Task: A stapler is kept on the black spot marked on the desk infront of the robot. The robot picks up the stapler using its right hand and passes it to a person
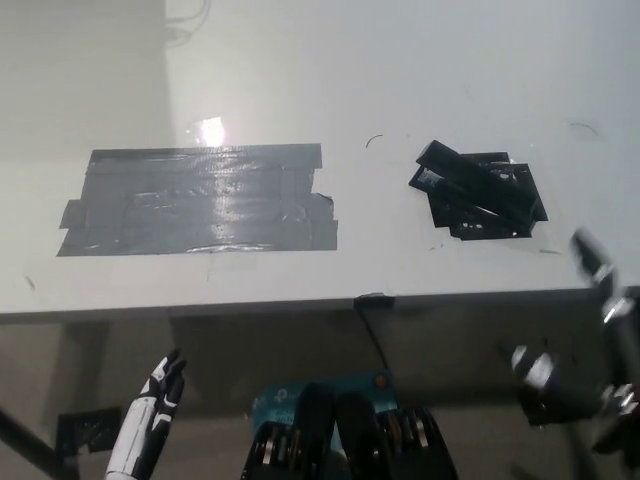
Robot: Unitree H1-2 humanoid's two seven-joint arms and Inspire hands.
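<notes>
Up on the desk (300,270), stapler (472,180) lying on the black spot (492,225), well apart from the black right hand (585,375) raised blurred at the front edge; grasp impossible to tell. Bare white desk around the spot. Grey tape patch (200,200) further left. White left hand (150,420) resting low, fingers together, holding nothing.

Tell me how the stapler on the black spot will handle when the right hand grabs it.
The stapler looks rigid and lies flat, so it probably won't roll. Its glossy black surface may be slippery. It blends into the black spot, so its edges are hard to judge.
</notes>
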